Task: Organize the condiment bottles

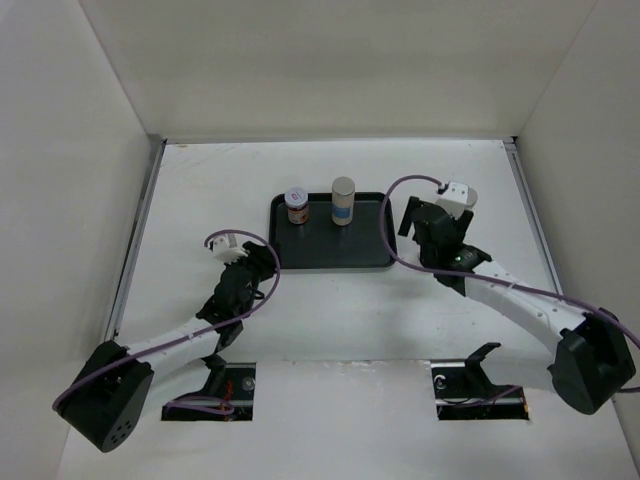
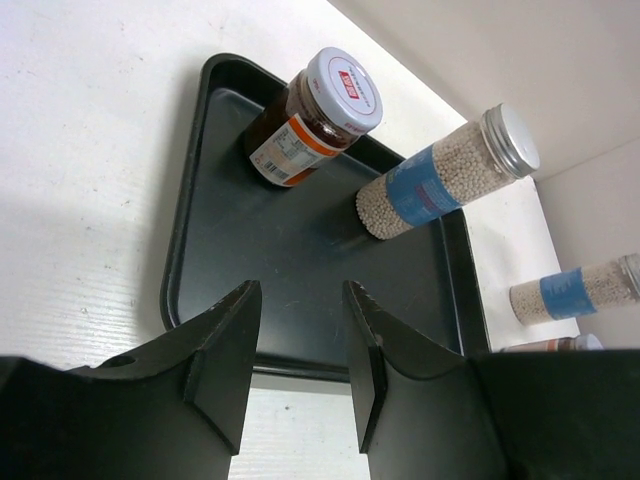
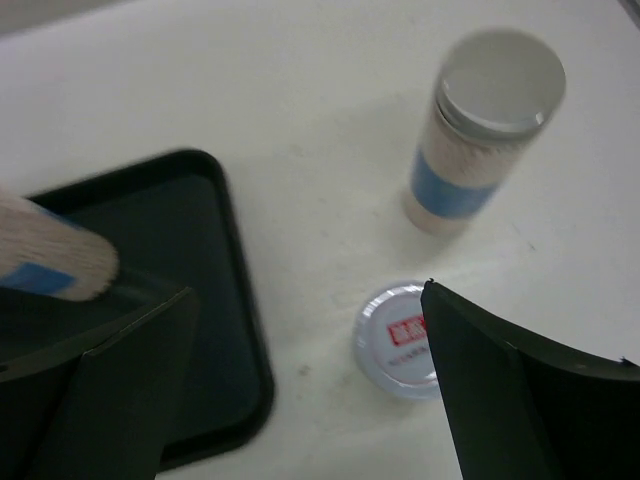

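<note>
A short dark jar with a red-marked white lid (image 1: 296, 205) and a taller pale bottle with a blue band (image 1: 343, 200) stand at the back of the black tray (image 1: 330, 255). Both show in the left wrist view, the jar (image 2: 315, 120) and the bottle (image 2: 445, 175). A second pale bottle (image 3: 480, 135) and a second dark jar, seen by its lid (image 3: 400, 340), stand on the table right of the tray. My right gripper (image 3: 306, 290) is open above that jar, its right finger covering part of the lid. My left gripper (image 2: 300, 287) is open and empty at the tray's near left edge.
White walls enclose the table on three sides. The tray's front half (image 2: 300, 250) is bare. In the top view the right wrist (image 1: 455, 200) hides most of the second pale bottle and the second jar. Two cut-outs (image 1: 225, 385) lie near the arm bases.
</note>
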